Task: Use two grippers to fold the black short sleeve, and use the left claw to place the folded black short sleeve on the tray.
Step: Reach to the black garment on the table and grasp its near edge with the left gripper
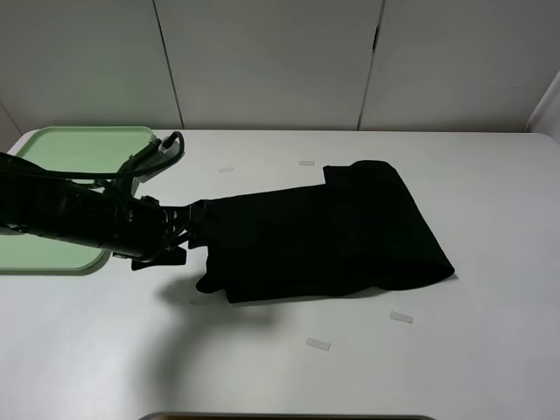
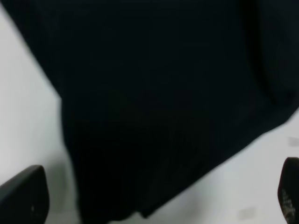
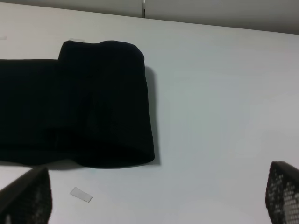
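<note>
You are looking down on a white table (image 1: 490, 350) with a black T-shirt (image 1: 332, 232) lying near its middle, folded into a long band. The band's long axis runs left to right across the table, with its right end slanting a little toward the near edge. That right end is the thicker one, doubled over and rounded, while the left end is thinner and uneven. The left gripper (image 1: 179, 236) hangs near the left end, pointing along the band toward the right. Its jaws stand wide apart, with cloth filling the space ahead of them in the wrist view. They do not touch the cloth. The left arm (image 1: 79, 219) reaches in over the near part of a pale green tray (image 1: 79, 144) at the far left, well apart from the T-shirt. The right gripper (image 3: 154, 200) is held high, well back from the doubled end, jaws wide apart and holding nothing. A few small clear strips (image 1: 401, 317) lie scattered around the T-shirt.
</note>
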`<action>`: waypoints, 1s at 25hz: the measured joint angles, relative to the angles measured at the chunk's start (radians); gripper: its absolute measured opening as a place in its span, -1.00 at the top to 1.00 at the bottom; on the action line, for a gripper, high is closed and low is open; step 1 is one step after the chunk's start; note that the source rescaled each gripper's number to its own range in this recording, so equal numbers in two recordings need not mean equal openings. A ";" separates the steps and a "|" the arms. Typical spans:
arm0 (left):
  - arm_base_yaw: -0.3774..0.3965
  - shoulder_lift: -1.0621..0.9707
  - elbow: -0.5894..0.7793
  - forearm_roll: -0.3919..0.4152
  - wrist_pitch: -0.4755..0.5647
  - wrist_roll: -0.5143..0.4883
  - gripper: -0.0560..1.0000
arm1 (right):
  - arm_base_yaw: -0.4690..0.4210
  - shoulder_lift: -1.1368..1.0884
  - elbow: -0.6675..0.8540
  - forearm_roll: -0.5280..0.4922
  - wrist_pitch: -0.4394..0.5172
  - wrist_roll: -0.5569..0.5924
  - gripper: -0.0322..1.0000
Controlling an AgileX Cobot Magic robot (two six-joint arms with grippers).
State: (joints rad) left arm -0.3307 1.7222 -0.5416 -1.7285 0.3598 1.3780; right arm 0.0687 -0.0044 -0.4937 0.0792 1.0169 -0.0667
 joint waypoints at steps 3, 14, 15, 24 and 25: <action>0.017 0.014 0.000 0.000 -0.004 0.004 -0.97 | 0.000 0.000 0.000 0.000 0.000 0.000 -1.00; 0.050 0.159 -0.061 0.000 0.041 0.035 -0.96 | 0.000 0.000 0.000 0.002 0.000 0.000 -1.00; 0.046 0.174 -0.076 0.000 0.056 0.035 -0.96 | 0.000 0.000 0.000 0.002 0.000 0.000 -1.00; -0.028 0.308 -0.216 0.001 0.144 0.035 -0.93 | 0.000 0.000 0.000 0.005 0.000 0.000 -1.00; -0.037 0.316 -0.227 0.001 0.150 0.035 -0.88 | 0.000 0.000 0.000 0.005 0.000 0.000 -1.00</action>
State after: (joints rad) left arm -0.3674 2.0383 -0.7683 -1.7276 0.5096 1.4127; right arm 0.0687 -0.0044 -0.4937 0.0841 1.0169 -0.0667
